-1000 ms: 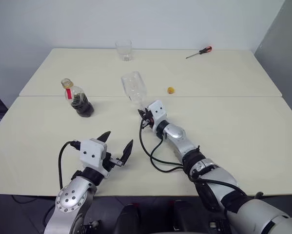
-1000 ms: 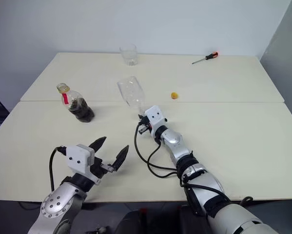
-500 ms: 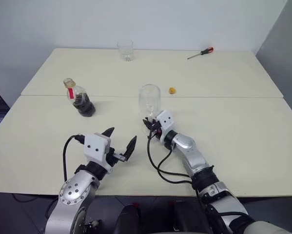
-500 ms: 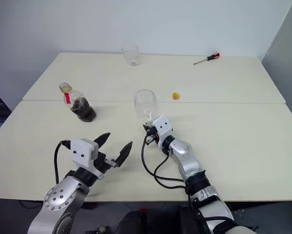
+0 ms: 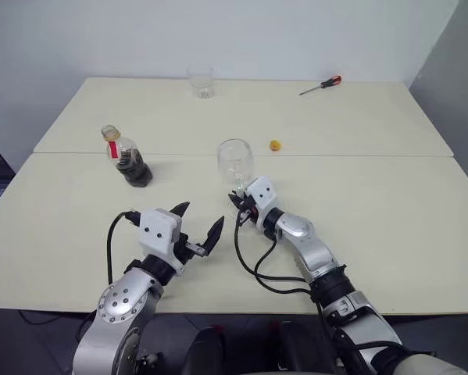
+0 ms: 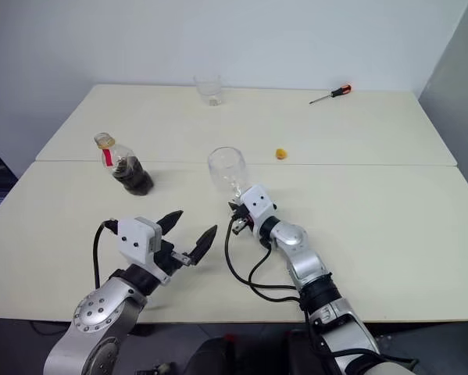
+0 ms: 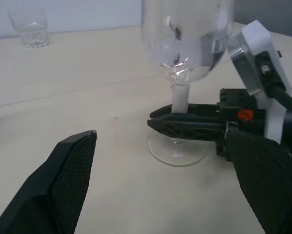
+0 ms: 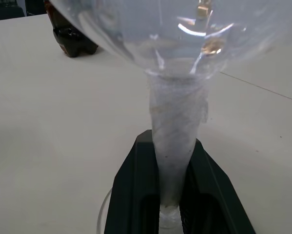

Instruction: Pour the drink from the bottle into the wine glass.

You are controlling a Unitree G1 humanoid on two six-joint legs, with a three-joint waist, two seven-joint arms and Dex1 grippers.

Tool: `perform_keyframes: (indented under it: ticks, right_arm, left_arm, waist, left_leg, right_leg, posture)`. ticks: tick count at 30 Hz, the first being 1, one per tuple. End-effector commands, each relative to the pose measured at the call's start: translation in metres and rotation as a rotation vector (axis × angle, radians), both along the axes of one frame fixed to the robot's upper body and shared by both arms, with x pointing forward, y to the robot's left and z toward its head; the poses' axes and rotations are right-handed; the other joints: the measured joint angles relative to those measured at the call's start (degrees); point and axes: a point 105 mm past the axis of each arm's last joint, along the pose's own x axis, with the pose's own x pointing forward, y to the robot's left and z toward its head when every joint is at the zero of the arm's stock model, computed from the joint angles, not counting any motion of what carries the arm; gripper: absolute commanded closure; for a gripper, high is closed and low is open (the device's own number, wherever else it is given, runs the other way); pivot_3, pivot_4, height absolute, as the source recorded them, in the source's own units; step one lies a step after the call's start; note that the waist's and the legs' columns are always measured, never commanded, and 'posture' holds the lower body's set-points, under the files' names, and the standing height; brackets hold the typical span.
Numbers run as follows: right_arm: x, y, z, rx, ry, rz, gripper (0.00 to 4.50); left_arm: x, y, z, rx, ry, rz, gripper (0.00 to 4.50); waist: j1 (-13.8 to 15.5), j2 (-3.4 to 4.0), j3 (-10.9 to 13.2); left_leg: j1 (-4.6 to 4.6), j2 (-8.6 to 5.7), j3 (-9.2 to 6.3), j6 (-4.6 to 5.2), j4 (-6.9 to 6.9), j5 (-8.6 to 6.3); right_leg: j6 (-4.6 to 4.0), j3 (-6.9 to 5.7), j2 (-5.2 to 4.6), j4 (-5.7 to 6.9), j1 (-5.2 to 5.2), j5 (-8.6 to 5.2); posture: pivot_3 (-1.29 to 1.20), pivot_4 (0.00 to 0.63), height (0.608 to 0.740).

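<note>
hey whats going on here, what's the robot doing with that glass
The right gripper has its jaws shut on the stem of the wine glass, which it holds nearly upright just over the table. The glass is empty. The left gripper hangs with open jaws, holding nothing. The bottle, with dark drink in its lower part, stands uncapped and untouched off to the left. A small yellow cap lies behind the glass. Nothing has been poured yet.

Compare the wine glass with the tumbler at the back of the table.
The wine glass has a stem and foot; the tumbler is short and stemless. The wine glass is clamped at its stem by the right gripper; the tumbler stands free. The wine glass is near, the tumbler far. Both are clear and empty.
</note>
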Motion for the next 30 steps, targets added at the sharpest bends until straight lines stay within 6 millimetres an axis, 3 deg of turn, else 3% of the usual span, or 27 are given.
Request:
perform_keyframes:
  ticks: [1,6,12,16,25,30]
  right_arm:
    - [0.016,0.000,-0.004,0.011,0.017,-0.058,4.30]
    - [0.036,0.022,0.038,0.112,-0.060,-0.088,4.30]
    - [0.042,0.040,0.052,0.120,-0.065,-0.092,4.30]
    - [0.044,0.044,0.049,0.120,-0.036,-0.103,4.30]
    - [0.036,0.044,0.015,0.079,0.084,-0.096,4.30]
    - [0.036,0.040,0.007,0.060,0.104,-0.098,4.30]
  left_arm:
    - [-0.005,-0.006,0.012,-0.004,-0.040,-0.037,0.00]
    - [0.000,-0.006,0.016,-0.006,-0.053,-0.038,0.00]
    - [-0.004,-0.004,0.016,-0.005,-0.050,-0.035,0.00]
    - [-0.006,-0.004,0.016,-0.003,-0.048,-0.033,0.00]
    - [-0.005,-0.003,0.016,-0.003,-0.050,-0.026,0.00]
    - [-0.004,-0.004,0.016,-0.009,-0.049,-0.029,0.00]
  waist:
    - [-0.2,0.00,0.0]
    - [-0.3,-0.02,0.0]
    - [-0.3,-0.02,0.0]
    - [-0.3,-0.02,0.0]
    - [-0.3,-0.01,0.0]
    - [-0.3,-0.01,0.0]
  left_leg:
    - [0.04,-0.01,0.02,0.00,-0.01,0.00]
    - [-0.01,0.03,-0.03,0.00,-0.01,0.00]
    - [-0.23,0.09,-0.03,-0.01,-0.02,0.00]
    - [-0.22,0.08,-0.05,0.00,0.01,0.00]
    - [-0.20,0.07,-0.08,0.00,0.00,0.00]
    - [-0.18,0.07,-0.08,0.00,0.00,0.00]
  right_leg:
    - [-0.01,0.02,0.06,0.02,0.01,0.00]
    - [-0.11,-0.03,0.16,0.09,-0.06,0.00]
    - [-0.12,-0.04,-0.05,-0.09,-0.14,0.01]
    - [-0.11,-0.06,-0.08,-0.07,-0.13,0.01]
    - [-0.12,-0.08,-0.06,-0.01,-0.13,0.01]
    - [-0.12,-0.08,-0.06,0.00,-0.12,0.01]
  posture:
    - [0.00,0.150,0.740]
    - [0.00,0.150,0.740]
    - [0.00,0.150,0.740]
    - [0.00,0.150,0.740]
    - [0.00,0.150,0.740]
    - [0.00,0.150,0.740]
